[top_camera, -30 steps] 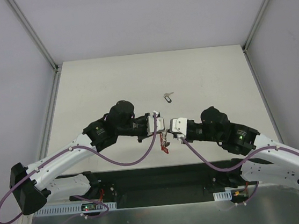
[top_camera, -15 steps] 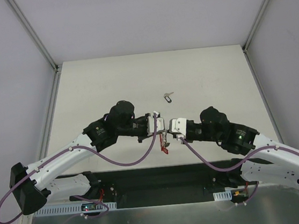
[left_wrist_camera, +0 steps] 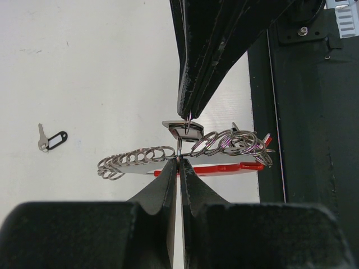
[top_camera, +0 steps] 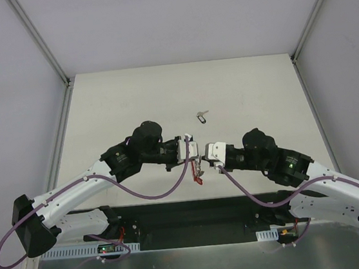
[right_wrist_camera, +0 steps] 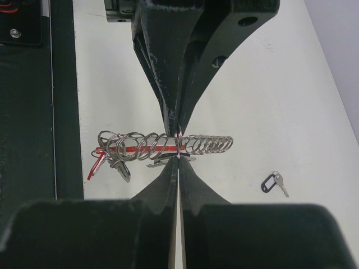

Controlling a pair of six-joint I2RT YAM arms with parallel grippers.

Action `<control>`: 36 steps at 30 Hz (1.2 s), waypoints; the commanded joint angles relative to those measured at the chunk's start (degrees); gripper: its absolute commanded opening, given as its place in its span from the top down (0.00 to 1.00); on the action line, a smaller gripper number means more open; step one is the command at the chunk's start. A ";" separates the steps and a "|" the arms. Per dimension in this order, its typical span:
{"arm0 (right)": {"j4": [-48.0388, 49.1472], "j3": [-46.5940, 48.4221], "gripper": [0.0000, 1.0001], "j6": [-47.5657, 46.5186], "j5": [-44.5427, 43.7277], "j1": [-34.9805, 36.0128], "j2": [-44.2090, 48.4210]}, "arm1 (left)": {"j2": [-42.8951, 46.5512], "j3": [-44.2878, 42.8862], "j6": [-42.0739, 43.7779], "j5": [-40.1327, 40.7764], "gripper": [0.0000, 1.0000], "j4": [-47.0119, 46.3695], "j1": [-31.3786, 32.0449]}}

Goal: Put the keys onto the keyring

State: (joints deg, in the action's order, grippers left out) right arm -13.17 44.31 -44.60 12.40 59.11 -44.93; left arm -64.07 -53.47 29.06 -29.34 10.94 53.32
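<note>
The keyring [left_wrist_camera: 140, 158], a grey chain of wire loops with a red arc [left_wrist_camera: 216, 167], hangs above the table between both grippers; it also shows in the right wrist view [right_wrist_camera: 210, 144] and the top view [top_camera: 197, 174]. My left gripper [left_wrist_camera: 178, 162] is shut on one of its loops. My right gripper [right_wrist_camera: 178, 159] comes in from the opposite side, tip to tip, shut on the thin ring of a black-rimmed key [left_wrist_camera: 182, 130] at that same loop. Other keys [right_wrist_camera: 119, 167] hang at the red end. One loose black-tagged key [top_camera: 201, 114] lies on the table beyond.
The dark base plate [left_wrist_camera: 314, 140] and table's near edge lie just on the near side of the grippers. White walls with metal corner posts [top_camera: 62, 76] enclose the table on three sides.
The right arm has hardly moved. Both grippers stay tip to tip on the hanging keyring, and the loose key has not moved.
</note>
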 commanded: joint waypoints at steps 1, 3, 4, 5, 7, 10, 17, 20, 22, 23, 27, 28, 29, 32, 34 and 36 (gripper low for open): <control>0.51 1.39 0.99 -0.58 -0.10 0.13 0.89 | 0.53 -0.05 -0.06 0.25 1.00 -2.68 0.64; 0.43 1.39 0.99 -0.58 -0.19 0.21 0.63 | 0.44 -0.31 -0.06 -0.01 1.00 -2.50 0.64; 0.60 1.48 0.99 -0.58 -0.19 0.21 0.37 | 0.35 -0.40 0.03 -0.19 1.00 -2.41 0.64; 0.60 1.56 0.99 -0.58 -0.19 0.21 0.19 | 0.27 -0.49 0.03 -0.45 1.00 -2.33 0.73; 0.60 1.56 0.99 -0.58 -0.19 0.39 -0.33 | 0.18 -0.75 0.03 -1.06 1.00 -2.33 0.64; 0.86 1.56 0.99 -0.49 0.16 0.30 -0.51 | -0.17 -0.76 -0.05 -1.94 1.00 -2.24 0.64; 1.30 1.30 0.99 -0.14 -0.54 0.39 0.10 | -0.53 -0.84 -0.23 -2.21 1.00 -2.24 0.73; 1.22 1.39 0.99 -0.14 -0.63 0.21 0.19 | -0.35 -0.93 0.12 -1.77 1.00 -2.24 0.73; 1.22 1.39 0.99 -0.05 -0.89 0.30 -0.33 | -0.53 -1.02 0.12 -2.29 1.00 -2.24 0.73; 1.22 1.39 0.99 -0.05 -1.15 0.21 -0.51 | -0.44 -1.02 0.12 -2.38 1.00 -2.33 0.65; 1.22 1.56 0.99 0.04 -1.50 0.30 -0.78 | -0.35 -1.02 -0.05 -2.65 1.00 -2.24 0.64; 1.22 1.48 0.99 0.04 -1.59 0.21 -0.78 | -0.35 -1.02 0.03 -2.65 1.00 -2.24 0.64; 1.22 1.48 0.99 0.04 -1.68 0.30 -0.95 | -0.35 -0.85 -0.05 -2.74 1.00 -2.33 0.73; 1.30 1.56 0.99 0.04 -1.33 0.30 -1.04 | -0.26 -0.93 0.03 -2.65 1.00 -2.24 0.73; 1.22 1.56 0.99 0.04 -1.15 0.30 -1.22 | -0.35 -1.02 0.12 -2.56 1.00 -2.24 0.73; 1.22 1.56 0.99 0.04 -1.15 0.21 -1.39 | -0.35 -1.02 -0.05 -2.74 1.00 -2.24 0.65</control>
State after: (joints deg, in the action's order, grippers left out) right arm -13.69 44.31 -44.58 11.31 59.13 -46.04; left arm -64.64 -53.47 29.10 -29.93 10.98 53.34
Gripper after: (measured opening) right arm 0.017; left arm 0.009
